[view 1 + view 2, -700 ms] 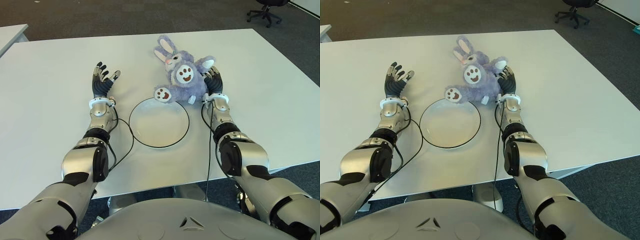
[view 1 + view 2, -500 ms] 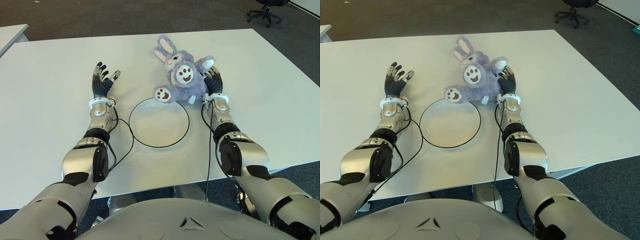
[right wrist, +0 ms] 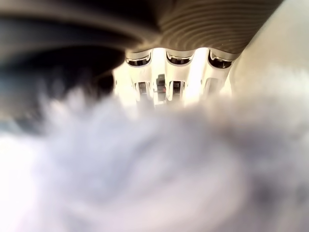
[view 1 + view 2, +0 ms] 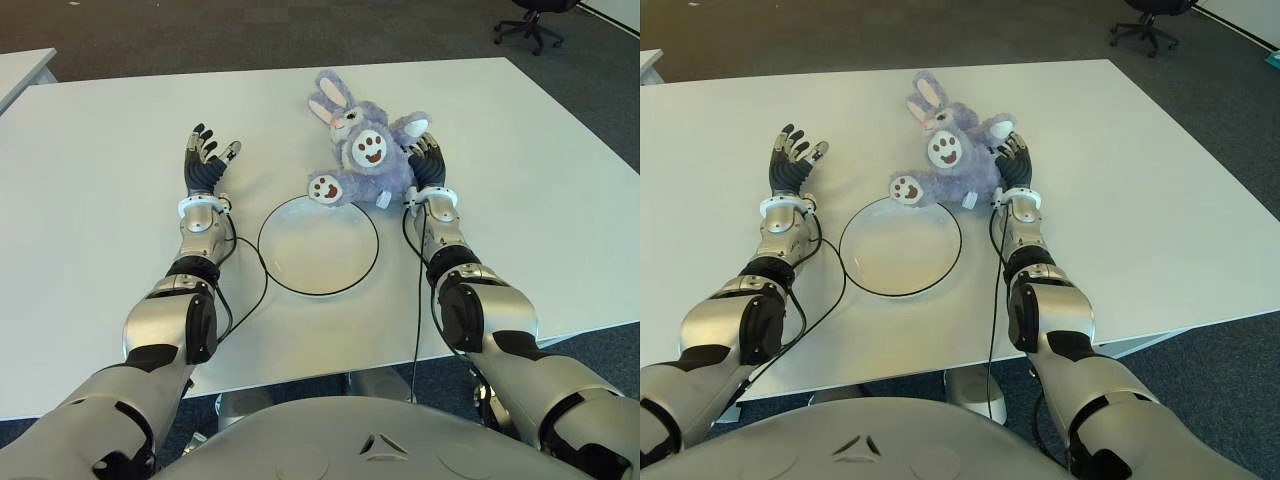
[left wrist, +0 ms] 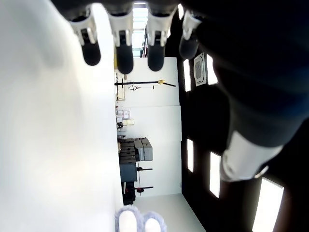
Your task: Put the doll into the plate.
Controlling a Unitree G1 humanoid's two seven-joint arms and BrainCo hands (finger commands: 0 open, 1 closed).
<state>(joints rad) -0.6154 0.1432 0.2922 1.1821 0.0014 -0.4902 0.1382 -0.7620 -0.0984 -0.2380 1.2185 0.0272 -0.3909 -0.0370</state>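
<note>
The right hand [image 4: 428,160] lies against the right side of the one purple plush rabbit doll [image 4: 365,155], its fingers loosely extended along the fur and not closed around it; its wrist view is filled with that fur. The left hand [image 4: 205,162] shows left of the plate, fingers spread and holding nothing. The doll lies on the white surface [image 4: 100,200], just beyond the single black-rimmed plate [image 4: 318,245], one paw near the rim.

doll [image 3: 159,169] blurred against right robot hand [image 4: 425,160], grip unclear
</note>
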